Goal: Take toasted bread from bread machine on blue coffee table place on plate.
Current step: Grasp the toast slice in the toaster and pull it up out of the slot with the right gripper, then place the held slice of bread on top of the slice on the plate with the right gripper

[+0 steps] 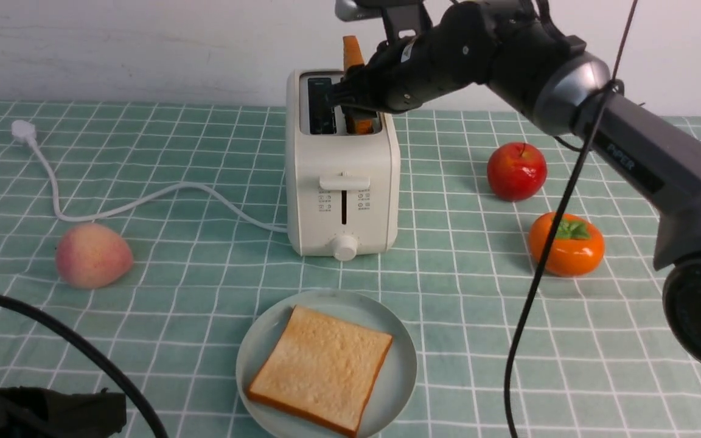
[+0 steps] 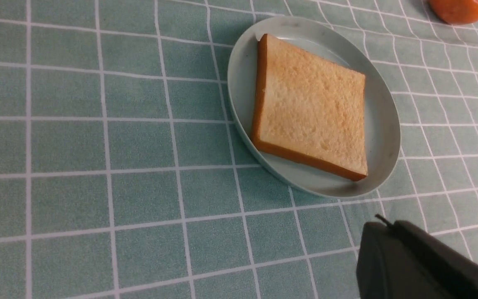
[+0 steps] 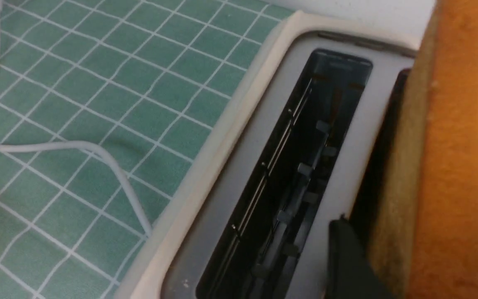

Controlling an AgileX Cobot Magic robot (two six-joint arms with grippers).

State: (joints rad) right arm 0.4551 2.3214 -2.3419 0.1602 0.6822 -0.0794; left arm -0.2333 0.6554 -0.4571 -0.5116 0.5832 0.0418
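Near us, our left gripper (image 2: 388, 249) is resting pinched shut by the round pale blue-green plate (image 1: 400, 371) holding one square golden toast slice (image 1: 320, 368). Farther back, our right gripper (image 1: 353, 106) is closing on the second orange-crusted slice (image 1: 352, 58) in the boxy cream-white toaster (image 1: 341, 182); we should be lifting straight up.

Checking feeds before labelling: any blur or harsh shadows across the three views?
Front view: even light, soft shadows beside the round red apple; the grey right arm looms large near the lens. Left wrist view: round pale blue-green plate and its square toast slice are sharp. Right wrist view: the upright orange-crusted toast slice is close and soft; the cream toaster's slot is dark.
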